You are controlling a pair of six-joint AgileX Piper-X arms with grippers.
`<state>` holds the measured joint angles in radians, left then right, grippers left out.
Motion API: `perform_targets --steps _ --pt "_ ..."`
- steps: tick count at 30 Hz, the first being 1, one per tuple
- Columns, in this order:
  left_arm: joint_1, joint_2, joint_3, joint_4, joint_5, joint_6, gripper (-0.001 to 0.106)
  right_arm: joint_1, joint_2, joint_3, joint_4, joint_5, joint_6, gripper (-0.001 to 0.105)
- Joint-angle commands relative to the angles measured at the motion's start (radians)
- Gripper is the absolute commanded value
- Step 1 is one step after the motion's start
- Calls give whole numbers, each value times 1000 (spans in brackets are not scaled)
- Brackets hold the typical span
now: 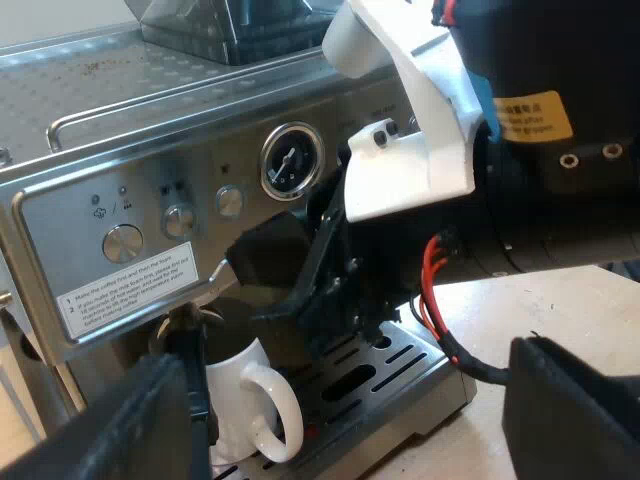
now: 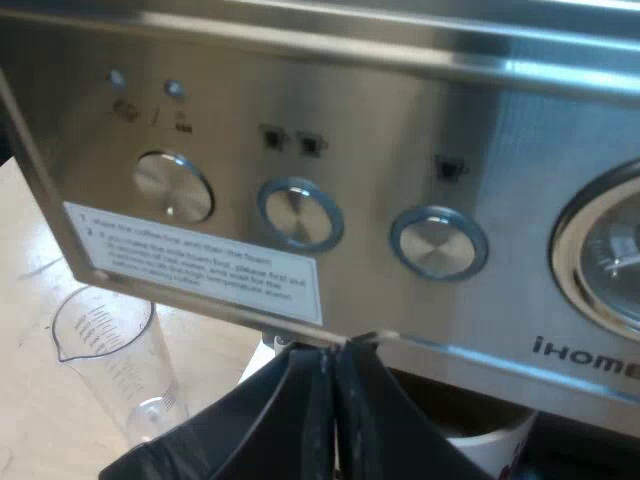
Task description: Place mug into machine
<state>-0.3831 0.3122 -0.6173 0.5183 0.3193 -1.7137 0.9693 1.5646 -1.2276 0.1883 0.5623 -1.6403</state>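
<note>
The white mug (image 1: 245,400) stands upright on the espresso machine's drip tray (image 1: 400,362), under the control panel. My left gripper (image 1: 345,405) is open a short way out from the tray, apart from the mug, with nothing between its fingers. My right gripper (image 1: 222,268) hovers just above the mug, tight under the panel's lower edge. In the right wrist view the right gripper (image 2: 335,365) is shut, its two fingers pressed together on nothing, and the mug's rim (image 2: 490,440) shows just below them.
A clear measuring glass (image 2: 110,350) stands on the wooden table beside the machine. A dark handle (image 1: 195,385) hangs from the machine's front close to the mug. The pressure gauge (image 1: 292,160) and bean hopper (image 1: 220,25) sit higher up.
</note>
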Motion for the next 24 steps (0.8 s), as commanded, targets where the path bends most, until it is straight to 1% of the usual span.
perform_targets --steps 1,2,4,5,10,13,17,20,24 --pt "3 -1 -8 -15 0 -2 66 0 -15 -2 -30 9 -28 0" --pt "3 -1 -8 -15 0 -2 66 0 -15 -2 -44 9 -42 0" --pt "3 -1 -8 -15 0 -2 66 0 -15 -2 -67 15 -46 0" --pt "3 -1 -8 -15 0 -2 66 0 -15 -2 -79 32 -46 0" --pt "3 -1 -8 -15 0 -2 66 0 -15 -2 -81 42 -49 0" --pt "3 -1 -8 -15 0 -2 66 -5 -15 -2 -81 71 -49 0" --pt "3 -1 -8 -15 0 -2 66 -30 -15 -2 -81 52 -47 0" --pt "3 -1 -8 -15 0 -2 66 -61 -15 -2 -81 -5 -47 0" --pt "3 -1 -8 -15 0 -2 66 -71 -12 -2 -81 -8 -47 0"
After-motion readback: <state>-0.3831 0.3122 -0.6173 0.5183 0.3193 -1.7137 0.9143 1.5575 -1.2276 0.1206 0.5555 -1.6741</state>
